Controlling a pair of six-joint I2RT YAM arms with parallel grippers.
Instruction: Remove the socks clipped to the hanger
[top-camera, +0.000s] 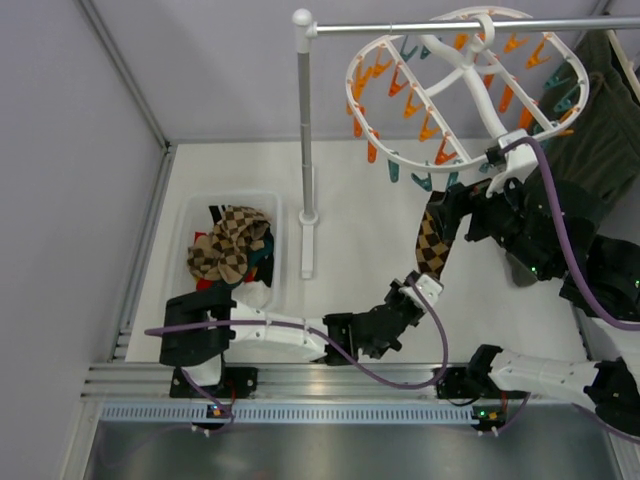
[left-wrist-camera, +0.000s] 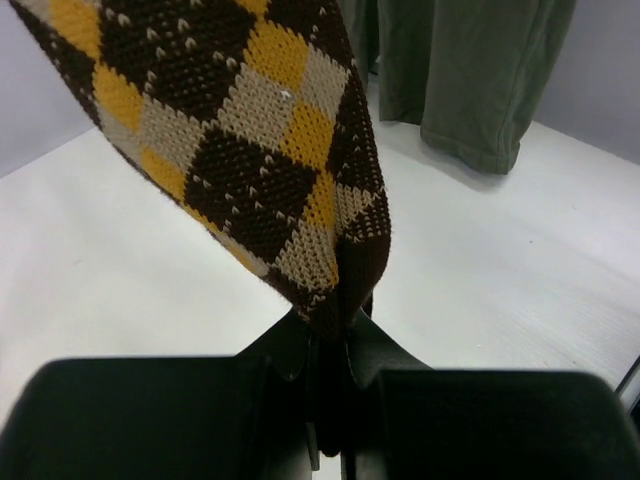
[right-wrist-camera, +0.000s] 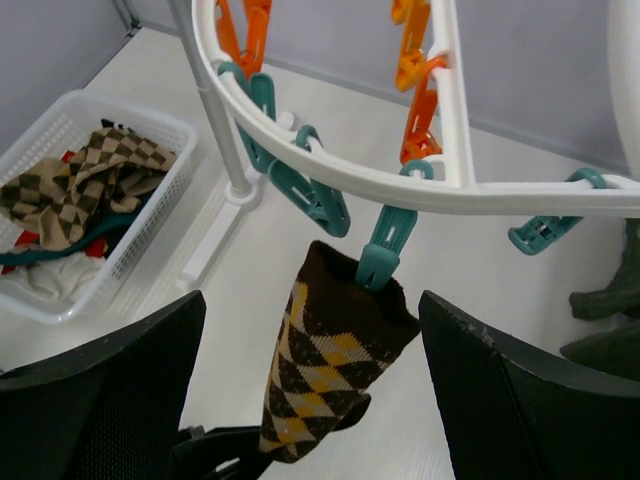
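Observation:
One brown and tan argyle sock (top-camera: 432, 245) hangs by its dark cuff from a teal clip (right-wrist-camera: 385, 245) on the white oval hanger (top-camera: 460, 90). My left gripper (top-camera: 413, 288) is shut on the sock's lower end; in the left wrist view the sock (left-wrist-camera: 240, 150) rises out of the closed jaws of the left gripper (left-wrist-camera: 330, 340). My right gripper (top-camera: 470, 205) is open just below the hanger rim (right-wrist-camera: 450, 190). In its wrist view the right gripper (right-wrist-camera: 312, 385) has its fingers wide apart on either side of the sock (right-wrist-camera: 330, 370), not touching it.
A white basket (top-camera: 225, 196) at the left holds several argyle socks (top-camera: 232, 245) with red, teal and white items; it also shows in the right wrist view (right-wrist-camera: 140, 112). The grey pole rack (top-camera: 305, 130) stands between basket and hanger. A dark green garment (top-camera: 590, 130) hangs at the right.

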